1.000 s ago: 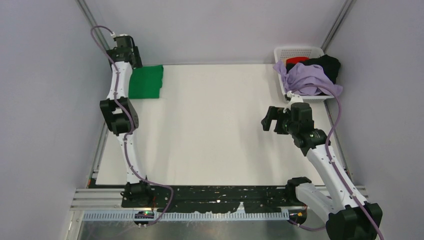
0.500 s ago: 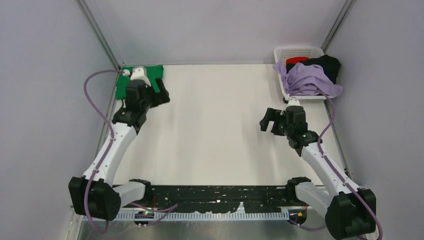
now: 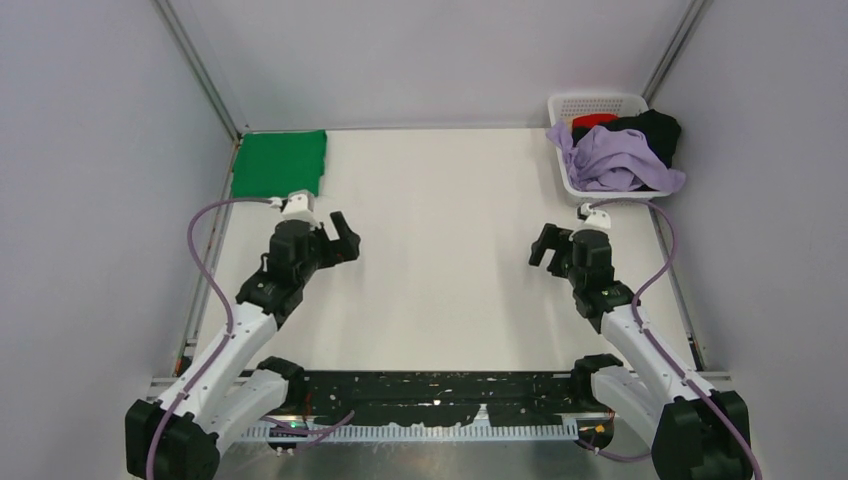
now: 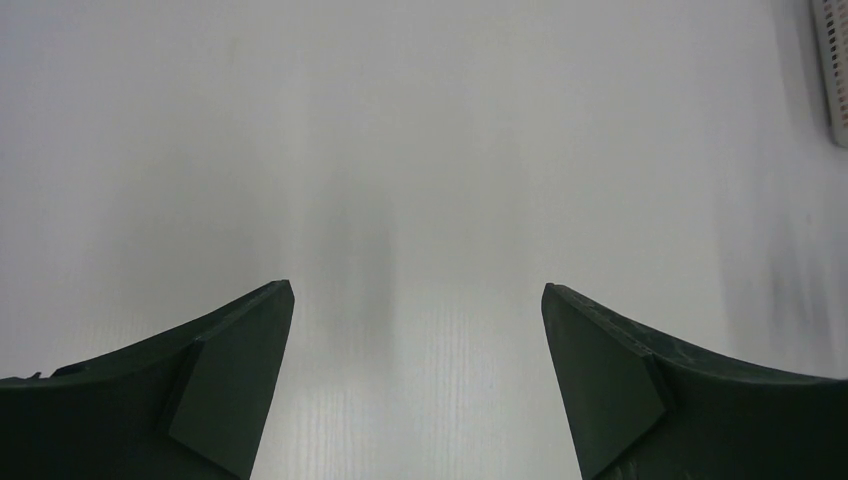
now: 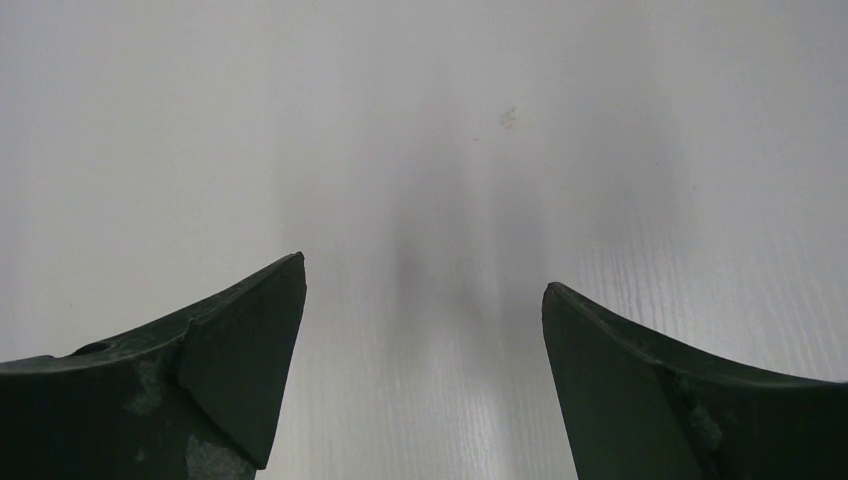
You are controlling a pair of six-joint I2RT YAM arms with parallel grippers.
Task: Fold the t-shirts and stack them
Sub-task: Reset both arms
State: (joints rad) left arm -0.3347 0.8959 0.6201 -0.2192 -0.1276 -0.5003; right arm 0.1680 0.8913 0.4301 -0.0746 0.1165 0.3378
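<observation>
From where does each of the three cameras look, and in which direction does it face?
Top: high at the near edge, looking down on the table, green shirt and basket; left gripper and right gripper show.
Left wrist: on the left wrist, facing bare table; its open fingers show.
Right wrist: the same on the right; open fingers show.
Shared: top and left wrist both show the basket.

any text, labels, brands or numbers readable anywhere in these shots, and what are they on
None: no word, label, brand, number or sign can be read in any view.
The green t-shirt, the lavender t-shirt and the white basket look plain, with no print showing.
Both wrist views show only the bare table, which has no markings.
</observation>
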